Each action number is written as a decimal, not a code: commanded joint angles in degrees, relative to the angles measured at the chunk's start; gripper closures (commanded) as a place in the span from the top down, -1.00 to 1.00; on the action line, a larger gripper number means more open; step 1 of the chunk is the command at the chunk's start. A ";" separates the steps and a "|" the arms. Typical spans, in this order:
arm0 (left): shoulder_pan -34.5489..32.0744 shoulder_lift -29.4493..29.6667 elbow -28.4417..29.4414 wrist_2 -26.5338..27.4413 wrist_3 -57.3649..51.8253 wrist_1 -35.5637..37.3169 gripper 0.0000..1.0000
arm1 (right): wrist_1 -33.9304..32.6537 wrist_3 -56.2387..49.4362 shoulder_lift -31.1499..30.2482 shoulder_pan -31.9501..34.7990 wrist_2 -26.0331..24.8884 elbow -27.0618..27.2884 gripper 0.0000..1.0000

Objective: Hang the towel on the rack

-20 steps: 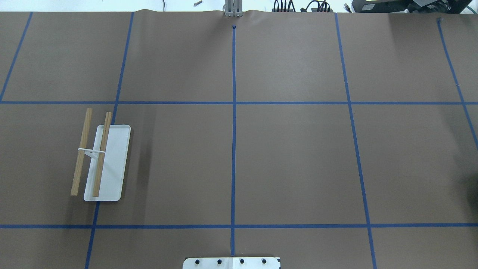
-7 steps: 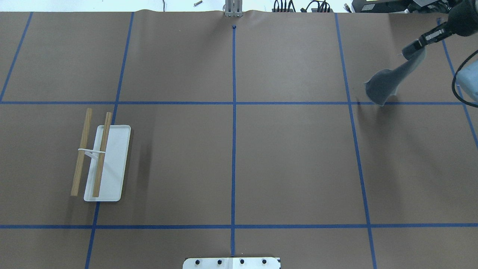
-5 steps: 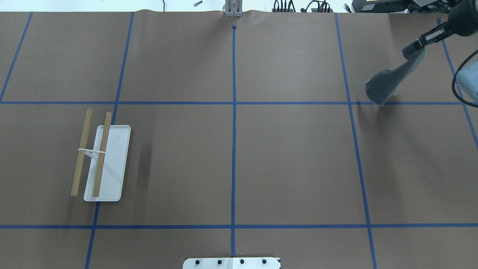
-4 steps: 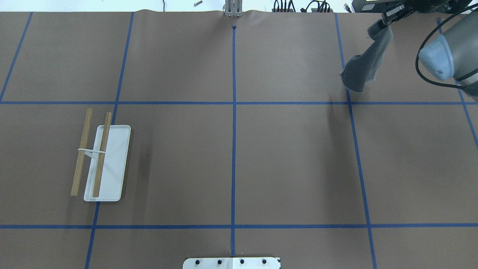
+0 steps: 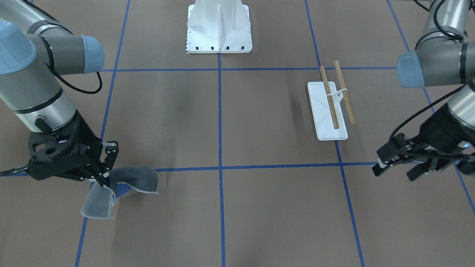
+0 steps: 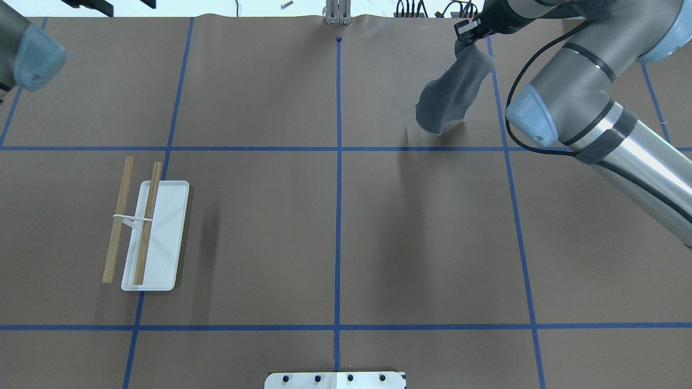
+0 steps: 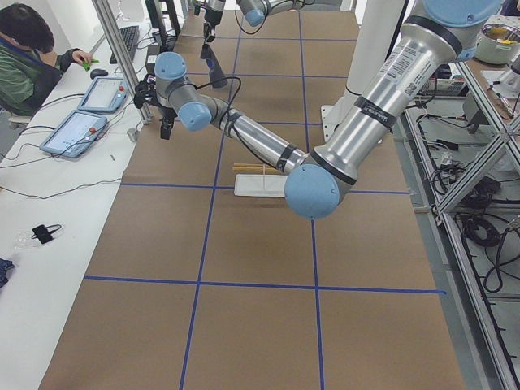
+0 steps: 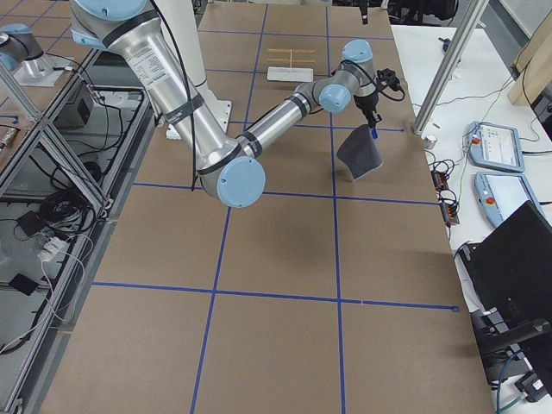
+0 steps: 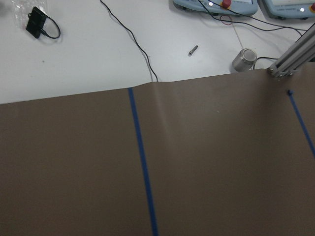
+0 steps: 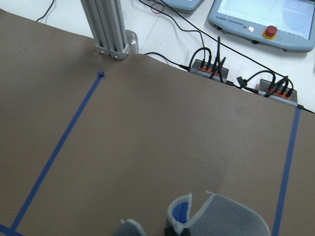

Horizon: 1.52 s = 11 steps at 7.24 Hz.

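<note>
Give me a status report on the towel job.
Right gripper shut on towel, cloth dangling. Left gripper open, empty. Rack bare; nothing between towel and rack.

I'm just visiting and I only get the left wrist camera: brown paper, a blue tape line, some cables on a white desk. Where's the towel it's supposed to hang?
Observer: Out of your view. The towel dangles from the right gripper, which is shut on it, over on the robot's right side.
Operator: And the rack?
Observer: The rack, two wooden bars over a white base, stands on the robot's left side with nothing on it.
Operator: Is my arm holding anything?
Observer: No. The left gripper is open and empty.
</note>
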State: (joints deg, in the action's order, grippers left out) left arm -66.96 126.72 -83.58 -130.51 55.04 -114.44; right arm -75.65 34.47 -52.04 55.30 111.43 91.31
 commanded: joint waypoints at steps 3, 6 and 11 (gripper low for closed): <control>10.78 13.88 14.05 11.24 41.03 -12.20 0.96 | -0.82 4.99 5.36 -11.42 -16.65 0.62 -1.00; 14.66 19.35 15.55 14.14 54.25 -12.30 0.96 | -0.82 5.26 10.27 -17.67 -23.79 0.02 -1.00; 17.56 18.48 15.91 14.32 55.71 -15.38 0.76 | -0.56 -0.98 12.31 -22.08 -29.87 -0.34 -1.00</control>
State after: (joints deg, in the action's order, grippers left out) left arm -50.10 145.59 -67.69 -116.23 111.15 -129.53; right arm -76.37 33.94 -39.90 33.60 82.31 90.94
